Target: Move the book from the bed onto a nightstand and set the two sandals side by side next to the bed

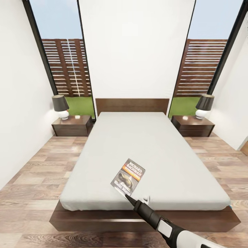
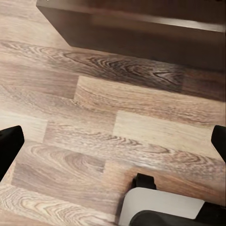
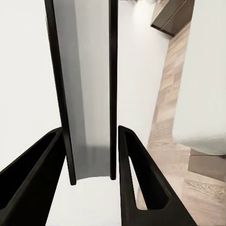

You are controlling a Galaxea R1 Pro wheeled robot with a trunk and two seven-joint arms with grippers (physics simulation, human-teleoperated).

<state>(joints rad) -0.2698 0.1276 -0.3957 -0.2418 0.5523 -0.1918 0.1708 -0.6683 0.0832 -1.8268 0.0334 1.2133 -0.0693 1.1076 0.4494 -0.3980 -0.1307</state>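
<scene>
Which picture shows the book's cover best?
The head view: the book shows its whole cover with lettering, tilted above the bed, pinched at one corner by the right gripper. The right wrist view shows just its edge between the fingers.

Head camera high at the bed's foot facing the headboard; wrist cameras close, sharing the plank floor.

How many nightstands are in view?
2: one nightstand at the left of the bed by the headboard, one at the right, each with a lamp on top.
</scene>
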